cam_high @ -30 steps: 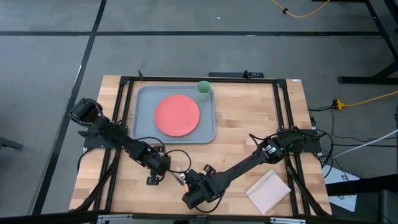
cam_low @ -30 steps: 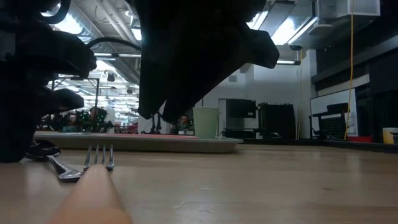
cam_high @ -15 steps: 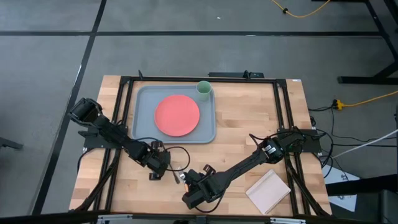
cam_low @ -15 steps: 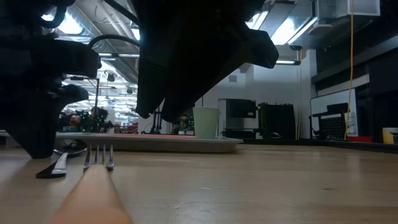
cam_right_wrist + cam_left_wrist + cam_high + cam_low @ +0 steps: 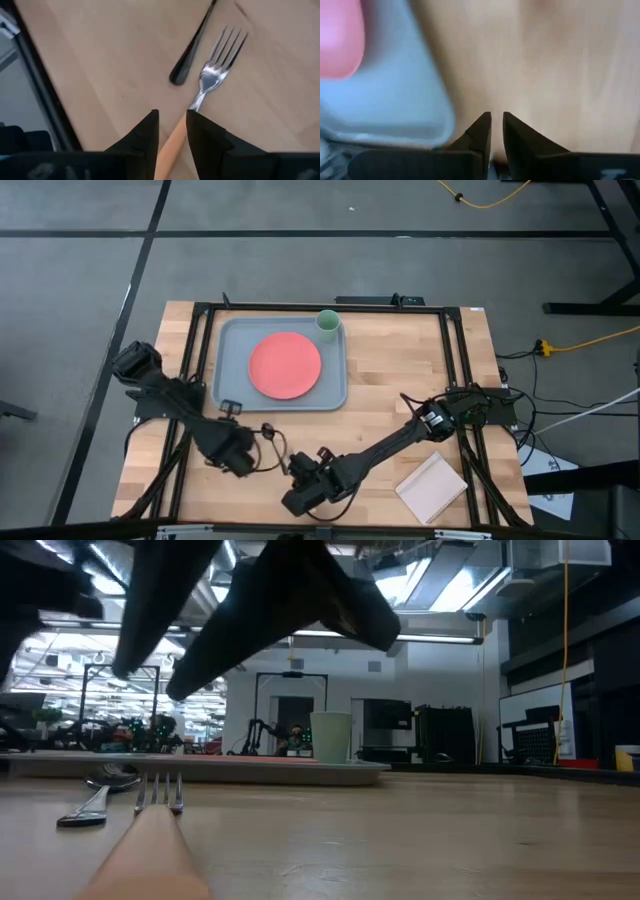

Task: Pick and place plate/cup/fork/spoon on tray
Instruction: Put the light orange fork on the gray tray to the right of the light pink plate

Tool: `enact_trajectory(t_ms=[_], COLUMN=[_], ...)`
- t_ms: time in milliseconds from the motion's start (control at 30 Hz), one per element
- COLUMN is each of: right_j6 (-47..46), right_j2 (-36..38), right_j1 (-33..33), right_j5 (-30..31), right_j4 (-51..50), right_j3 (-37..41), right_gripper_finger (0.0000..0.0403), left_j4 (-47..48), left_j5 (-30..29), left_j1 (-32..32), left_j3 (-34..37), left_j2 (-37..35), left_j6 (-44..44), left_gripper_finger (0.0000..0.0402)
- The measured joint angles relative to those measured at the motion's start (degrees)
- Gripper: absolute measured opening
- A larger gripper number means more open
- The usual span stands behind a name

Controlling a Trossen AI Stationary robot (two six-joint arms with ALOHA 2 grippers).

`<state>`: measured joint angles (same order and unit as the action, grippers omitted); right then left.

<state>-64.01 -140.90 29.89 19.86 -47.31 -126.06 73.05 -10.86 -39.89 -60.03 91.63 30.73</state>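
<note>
Fork (image 5: 212, 75) and spoon (image 5: 192, 45) lie side by side on the bare wood, well short of the tray (image 5: 232, 345), where plate (image 5: 285, 364) and cup (image 5: 327, 321) already sit. Right gripper (image 5: 170, 131) is nearest, fingers parted well above the orange handle, which runs lengthwise straight away from them. Left gripper (image 5: 497, 131) hangs near the tray's corner, nearly closed and empty; no readable writing anywhere.
</note>
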Motion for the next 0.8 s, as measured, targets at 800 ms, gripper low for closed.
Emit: enact_trajectory(t_ms=[800], right_j6=[-5.44], right_j2=[-0.06], right_j1=[-4.94], right_j5=[-3.87], right_j4=[-0.46], right_j3=[-2.56], right_gripper_finger=[0.0102], left_j4=[2.25], left_j5=[-21.89], left_j1=[-24.77], left_j3=[13.31], left_j2=[-39.52], left_j6=[28.78], left_gripper_finger=[0.0041])
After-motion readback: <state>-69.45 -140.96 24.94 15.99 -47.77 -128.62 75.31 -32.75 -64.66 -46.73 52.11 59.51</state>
